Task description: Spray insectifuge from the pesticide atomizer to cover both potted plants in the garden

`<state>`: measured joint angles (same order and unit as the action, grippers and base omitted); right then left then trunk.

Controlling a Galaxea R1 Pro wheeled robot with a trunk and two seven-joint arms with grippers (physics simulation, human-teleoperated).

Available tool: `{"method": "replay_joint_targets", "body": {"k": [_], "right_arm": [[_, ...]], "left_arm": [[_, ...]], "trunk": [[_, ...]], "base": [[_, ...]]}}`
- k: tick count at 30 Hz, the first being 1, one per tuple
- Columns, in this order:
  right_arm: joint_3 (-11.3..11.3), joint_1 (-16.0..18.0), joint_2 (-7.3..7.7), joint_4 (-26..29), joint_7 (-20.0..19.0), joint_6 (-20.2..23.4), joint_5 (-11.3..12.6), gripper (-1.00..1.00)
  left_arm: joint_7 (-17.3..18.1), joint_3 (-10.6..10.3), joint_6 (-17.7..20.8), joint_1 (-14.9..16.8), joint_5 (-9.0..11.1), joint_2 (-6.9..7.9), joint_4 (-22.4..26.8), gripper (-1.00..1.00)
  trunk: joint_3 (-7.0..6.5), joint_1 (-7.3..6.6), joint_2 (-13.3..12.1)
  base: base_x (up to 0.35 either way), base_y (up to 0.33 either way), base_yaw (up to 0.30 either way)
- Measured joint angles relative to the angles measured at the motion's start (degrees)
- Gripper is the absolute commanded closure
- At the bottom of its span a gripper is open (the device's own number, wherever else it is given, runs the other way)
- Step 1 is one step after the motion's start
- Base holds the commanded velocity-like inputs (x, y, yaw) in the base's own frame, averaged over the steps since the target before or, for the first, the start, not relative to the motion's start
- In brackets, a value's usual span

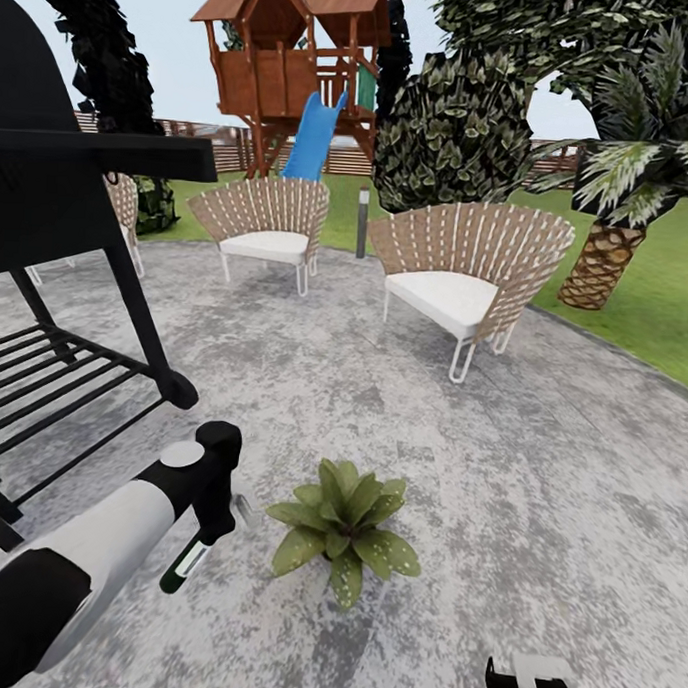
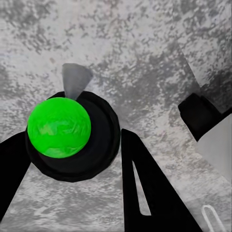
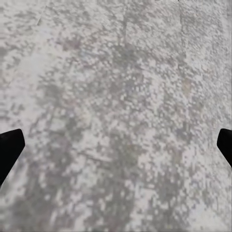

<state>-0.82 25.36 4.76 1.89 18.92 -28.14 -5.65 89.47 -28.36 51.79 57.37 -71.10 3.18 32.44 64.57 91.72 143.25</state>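
Nearest in the head view, the robot's white-and-black left arm reaches in over the mottled grey paving [image 1: 499, 461], and its left hand [image 1: 212, 530] points down, closed around the small dark pesticide atomizer with a white band [image 1: 183, 565], which hangs tilted well above the ground. In the left wrist view the bottle's end looks bright green [image 2: 59, 126] between the black fingers [image 2: 145, 188], though its nozzle is hard to make out. The right hand [image 1: 529, 684] sits low at the frame's edge; its wrist view shows the fingertips [image 3: 9, 150] spread wide with nothing between them. Just beside the atomizer stands the low potted plant of broad pointed green leaves [image 1: 344, 529]. Farther left is a black barbecue grill [image 1: 77, 272]; beyond stand two woven fan-backed chairs with white cushions [image 1: 465, 279], then a wooden play tower with a blue slide [image 1: 296, 72].
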Motion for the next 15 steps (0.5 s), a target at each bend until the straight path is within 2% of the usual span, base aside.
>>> {"method": "replay_joint_targets", "body": {"k": [6,11,15], "right_arm": [[0.0,0.0,-0.01,0.0,0.0,0.0,0.0,-1.0],[-0.1,0.0,-0.01,0.0,0.0,0.0,0.0,-1.0],[-0.1,0.0,-0.02,-0.1,0.0,0.0,0.0,-1.0]], "left_arm": [[0.0,0.1,0.0,-1.4,0.2,-0.42,0.2,1.0],[0.0,-0.1,0.1,-1.1,0.1,-2.84,1.0,1.0],[0.0,-0.2,0.1,-0.1,0.1,-3.08,1.2,1.0]], "trunk": [[0.33,0.01,0.0],[0.59,0.01,0.0],[0.63,0.01,0.0]], "base": [[0.015,0.006,-0.121],[0.0,0.0,-0.085],[0.0,0.0,-0.009]]}}
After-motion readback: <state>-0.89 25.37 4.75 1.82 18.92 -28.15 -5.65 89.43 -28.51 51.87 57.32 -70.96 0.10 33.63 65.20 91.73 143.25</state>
